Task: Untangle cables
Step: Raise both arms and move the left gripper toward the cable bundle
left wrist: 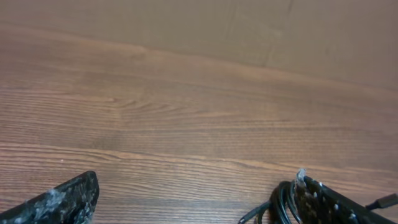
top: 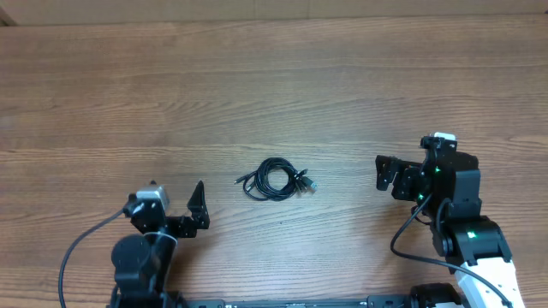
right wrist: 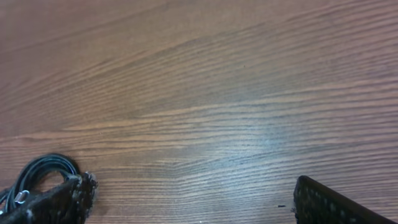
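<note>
Currently spread wide and pinching nothing: left end effector (top: pixel 175 198) and right end effector (top: pixel 383 173), both over the wooden tabletop (top: pixel 274 77). Between the 2, well apart from either: cables (top: pixel 274 180), thin and black, bunched in small overlapping loops, lying flat on the tabletop, with a silvery-tipped plug poking out toward the right end effector. From the left wrist, visible at the bottom edge, just beside the finger (left wrist: pixel 336 208) on that view's right. From the right wrist, peeping out beside the finger (right wrist: pixel 56 199) on that view's left, partly hidden.
</note>
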Tool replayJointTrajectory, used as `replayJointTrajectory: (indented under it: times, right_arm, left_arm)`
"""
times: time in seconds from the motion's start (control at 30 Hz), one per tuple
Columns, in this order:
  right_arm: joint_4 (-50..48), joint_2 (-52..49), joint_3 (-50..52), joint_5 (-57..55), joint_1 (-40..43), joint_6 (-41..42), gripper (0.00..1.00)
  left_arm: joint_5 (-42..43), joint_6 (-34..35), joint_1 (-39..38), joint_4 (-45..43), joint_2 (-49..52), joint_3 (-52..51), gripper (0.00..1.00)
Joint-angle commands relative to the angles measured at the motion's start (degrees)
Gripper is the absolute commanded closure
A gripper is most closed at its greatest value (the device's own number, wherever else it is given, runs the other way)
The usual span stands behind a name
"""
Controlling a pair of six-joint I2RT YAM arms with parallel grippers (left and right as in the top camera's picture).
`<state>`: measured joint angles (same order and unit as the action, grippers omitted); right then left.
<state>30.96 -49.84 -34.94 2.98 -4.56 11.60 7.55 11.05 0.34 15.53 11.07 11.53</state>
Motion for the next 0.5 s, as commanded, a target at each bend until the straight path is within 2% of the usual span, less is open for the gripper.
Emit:
replayJointTrajectory:
  times: [0.0,0.13,0.27,0.47]
  right_arm:
    - [-0.5,0.0,-2.2,2.6,-0.3,0.2,0.00]
    - [-0.9,0.0,-2.2,4.7,-0.2,0.3,0.00]
    - [-1.8,-0.1,-2.2,4.7,-0.2,0.2,0.00]
    - [-3.7,0.0,-2.2,4.6,-0.2,0.2,0.00]
  left_arm:
    - [2.2,-3.2,-0.3,0.1,7.7,5.1,0.00]
    - [5.9,-7.4,-0.3,0.2,19.3,11.6,0.00]
    - [7.5,-8.8,-0.4,3.3,31.2,20.1,0.00]
    - [6.8,-9.2,-0.4,18.9,45.7,35.2,0.00]
